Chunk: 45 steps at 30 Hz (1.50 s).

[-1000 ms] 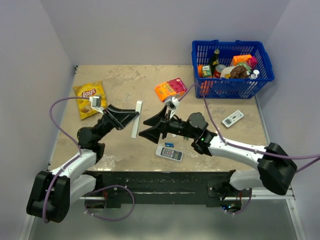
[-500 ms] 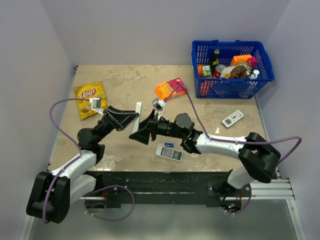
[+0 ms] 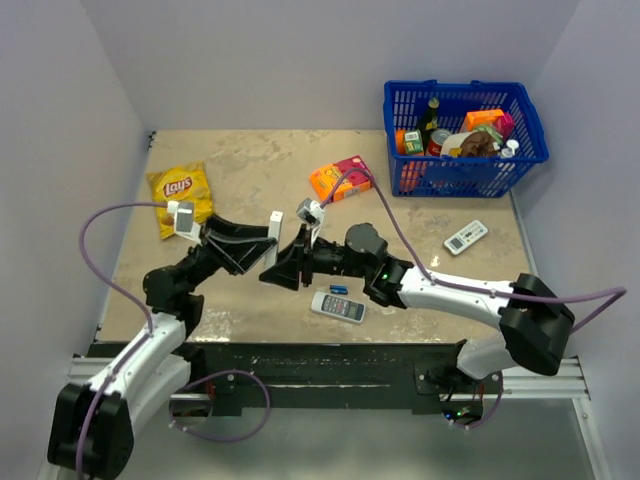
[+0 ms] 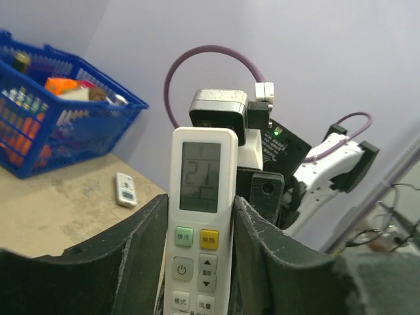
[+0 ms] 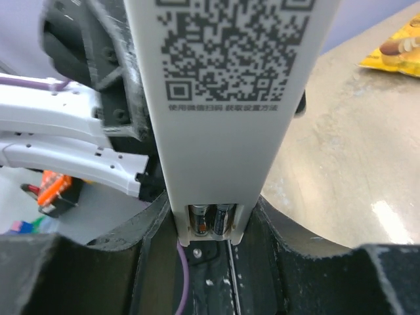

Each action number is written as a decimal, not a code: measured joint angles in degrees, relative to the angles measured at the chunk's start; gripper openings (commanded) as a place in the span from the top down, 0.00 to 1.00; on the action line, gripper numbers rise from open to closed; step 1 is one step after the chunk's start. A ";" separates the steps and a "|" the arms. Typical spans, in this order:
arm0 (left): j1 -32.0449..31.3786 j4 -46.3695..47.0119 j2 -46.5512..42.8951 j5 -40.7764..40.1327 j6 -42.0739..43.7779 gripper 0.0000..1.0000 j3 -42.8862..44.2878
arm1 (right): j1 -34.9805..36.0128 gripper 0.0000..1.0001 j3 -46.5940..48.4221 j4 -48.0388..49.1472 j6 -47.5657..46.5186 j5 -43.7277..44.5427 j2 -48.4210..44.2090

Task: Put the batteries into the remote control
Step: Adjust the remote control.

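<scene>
Above the beige worktop's (image 3: 250, 165) middle, left gripper (image 4: 200, 210) and right gripper (image 5: 209, 197) clamp a white plastic display remote control (image 4: 202, 164), dark cylindrical batteries (image 5: 211, 220) seated inside.

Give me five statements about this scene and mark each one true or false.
1. The left fingers hold a white remote control with a display. True.
2. Its battery compartment is empty. False: the right wrist view shows two batteries in it, at the remote's lower end.
3. The Lay's chip bag lies in the blue basket. False: it lies on the table, at the far left.
4. A QR code is printed on the held remote's back. True.
5. A grey-white remote with button rows lies on the table near the arms' bases. True.
</scene>
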 measured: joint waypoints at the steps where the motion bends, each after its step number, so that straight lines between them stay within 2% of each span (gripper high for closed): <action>1: -0.13 -2.67 -2.38 0.11 2.10 0.28 0.35 | 0.37 1.00 0.98 -3.04 -1.73 0.11 -0.98; 3: -0.13 -11.61 -7.69 -1.16 8.11 0.13 2.84 | 0.57 1.00 2.91 -9.94 -5.20 1.66 -2.62; 4: -0.11 -18.64 -10.10 -2.54 11.72 0.09 5.70 | 0.37 1.00 4.00 -13.73 -7.08 2.54 -3.15; 8: -0.09 -39.45 -13.29 -8.79 20.98 0.00 16.09 | 0.11 1.00 8.94 -28.17 -13.92 7.80 -3.76; 12: -0.20 -54.25 -11.93 -12.94 25.14 0.00 22.67 | 0.50 1.00 13.38 -40.22 -19.39 13.18 -3.63; 15: -1.73 -61.55 -9.84 -14.91 26.58 0.01 23.28 | 1.31 1.00 16.37 -46.73 -22.03 16.76 -3.19; 18: -5.81 -66.45 -7.52 -17.77 27.10 0.04 23.47 | 2.05 1.00 18.47 -50.95 -23.58 19.30 -2.03; 23: -11.47 -68.67 -6.21 -20.11 27.50 0.14 23.12 | 2.97 1.00 19.91 -54.58 -24.55 21.09 -0.17; 27: -12.35 -67.21 -6.64 -21.81 27.04 0.23 21.42 | 3.43 1.00 20.85 -56.39 -24.81 21.79 0.98; 34: -13.44 -64.78 -7.85 -23.69 25.66 0.27 16.83 | 3.63 1.00 21.59 -57.02 -24.57 22.84 1.03; 45: -14.45 -58.29 -7.89 -24.39 23.47 0.43 12.20 | 3.69 1.00 21.97 -57.37 -24.50 23.02 2.38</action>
